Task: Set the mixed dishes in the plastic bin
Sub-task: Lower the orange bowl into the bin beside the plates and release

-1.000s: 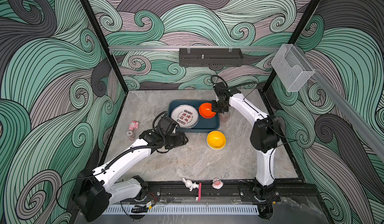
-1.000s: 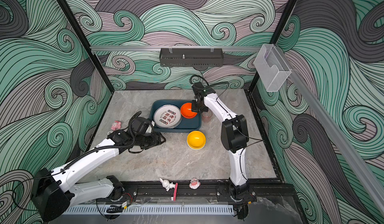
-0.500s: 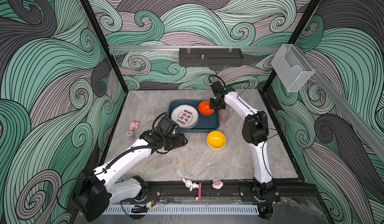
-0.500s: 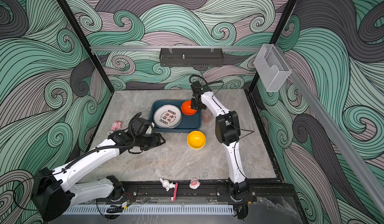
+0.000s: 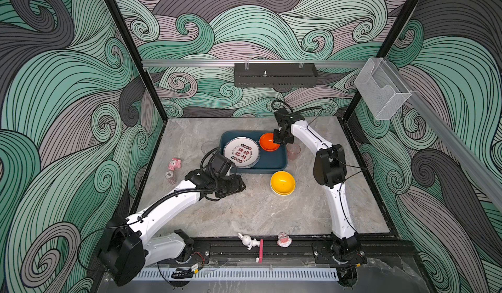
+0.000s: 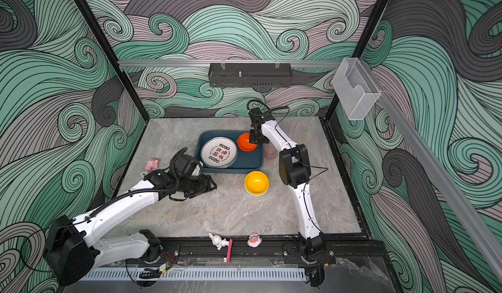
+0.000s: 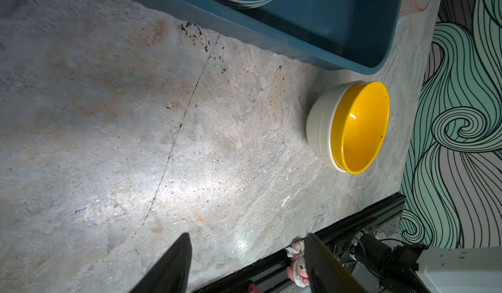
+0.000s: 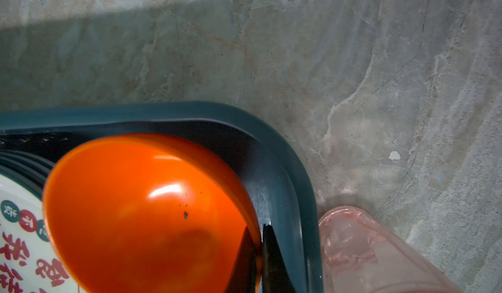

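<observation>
In both top views the teal plastic bin (image 5: 279, 164) (image 6: 255, 161) holds a white plate with red and black characters (image 5: 241, 152) (image 6: 218, 151). My right gripper (image 8: 259, 231) (image 5: 279, 140) is shut on the rim of an orange bowl (image 8: 141, 210) (image 5: 269, 142). The bowl hangs tilted in the bin's back right corner, overlapping the plate's edge. A pinkish glass (image 8: 366, 251) (image 5: 294, 150) stands just outside the bin's right wall. A yellow bowl nested in a cream one (image 7: 361, 125) (image 5: 282, 182) sits in front of the bin. My left gripper (image 7: 247, 240) (image 5: 240, 187) is open and empty, left of that bowl.
A clear glass (image 5: 207, 147) stands left of the bin. Two small figurines (image 5: 174, 164) (image 5: 169, 175) lie near the left wall. Two more (image 5: 248, 241) (image 5: 284, 240) sit on the front rail. A black tray (image 5: 274, 75) and a clear box (image 5: 380, 90) hang on the walls.
The right arm's elbow swung left and the orange bowl shifted slightly toward the bin's back right corner. The left arm has hardly moved.
</observation>
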Tool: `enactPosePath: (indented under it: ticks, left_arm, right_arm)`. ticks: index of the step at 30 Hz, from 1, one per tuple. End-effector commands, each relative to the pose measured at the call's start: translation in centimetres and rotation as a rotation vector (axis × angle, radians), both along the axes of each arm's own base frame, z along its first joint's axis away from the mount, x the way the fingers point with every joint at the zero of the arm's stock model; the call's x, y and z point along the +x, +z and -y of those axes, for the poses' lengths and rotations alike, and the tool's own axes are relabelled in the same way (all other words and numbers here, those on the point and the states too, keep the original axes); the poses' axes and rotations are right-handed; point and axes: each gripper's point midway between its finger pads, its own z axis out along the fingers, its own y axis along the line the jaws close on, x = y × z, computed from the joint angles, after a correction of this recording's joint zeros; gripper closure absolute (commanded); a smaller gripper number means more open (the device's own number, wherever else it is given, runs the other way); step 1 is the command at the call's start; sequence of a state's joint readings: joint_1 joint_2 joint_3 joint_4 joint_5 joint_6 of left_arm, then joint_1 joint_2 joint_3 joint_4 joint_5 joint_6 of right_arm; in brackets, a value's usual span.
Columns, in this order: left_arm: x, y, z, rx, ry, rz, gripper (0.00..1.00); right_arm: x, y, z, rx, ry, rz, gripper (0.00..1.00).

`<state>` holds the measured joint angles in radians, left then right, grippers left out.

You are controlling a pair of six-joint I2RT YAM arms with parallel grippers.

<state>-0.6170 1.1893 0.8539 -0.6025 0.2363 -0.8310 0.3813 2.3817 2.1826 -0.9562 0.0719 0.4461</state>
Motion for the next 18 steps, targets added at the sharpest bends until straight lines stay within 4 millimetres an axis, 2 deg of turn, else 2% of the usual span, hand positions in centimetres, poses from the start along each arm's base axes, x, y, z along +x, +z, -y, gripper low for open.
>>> enactPosePath:
  ticks: [1,18]
  left_arm:
    - [-0.4,-0.4,-0.3,0.01,0.007,-0.033,0.32]
    - [-0.6,-0.6,-0.4,0.012,0.009,-0.049,0.32]
  right_arm:
    - [0.7,0.4,0.2,-0.003,-0.017,0.018,1.0]
    - [0.6,-0.9,0.2,-0.01,-0.025,-0.009,1.0]
